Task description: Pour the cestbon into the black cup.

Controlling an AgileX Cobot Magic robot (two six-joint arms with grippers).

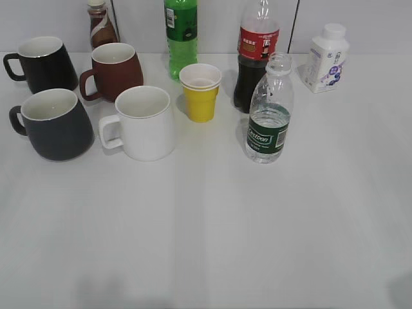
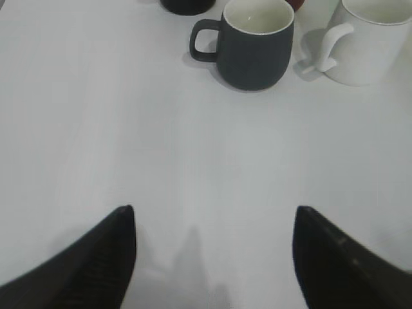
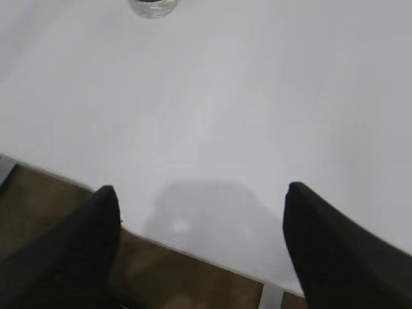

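Note:
The cestbon (image 1: pixel 269 112), a clear ribbed bottle with a dark green label and no cap, stands upright right of centre on the white table; its base shows at the top of the right wrist view (image 3: pixel 152 6). The black cup (image 1: pixel 55 124), a large charcoal mug with a white inside, stands at the left, and shows in the left wrist view (image 2: pixel 254 44). My left gripper (image 2: pixel 212 215) is open and empty over bare table, well short of the cup. My right gripper (image 3: pixel 201 193) is open and empty above the table's near edge, far from the bottle. Neither gripper shows in the exterior view.
A white mug (image 1: pixel 145 122) stands right of the black cup, with a yellow paper cup (image 1: pixel 200 92), maroon mug (image 1: pixel 114 69) and glossy black mug (image 1: pixel 44 63) nearby. A cola bottle (image 1: pixel 257 51), green bottle (image 1: pixel 181 35) and white bottle (image 1: pixel 327 58) stand behind.

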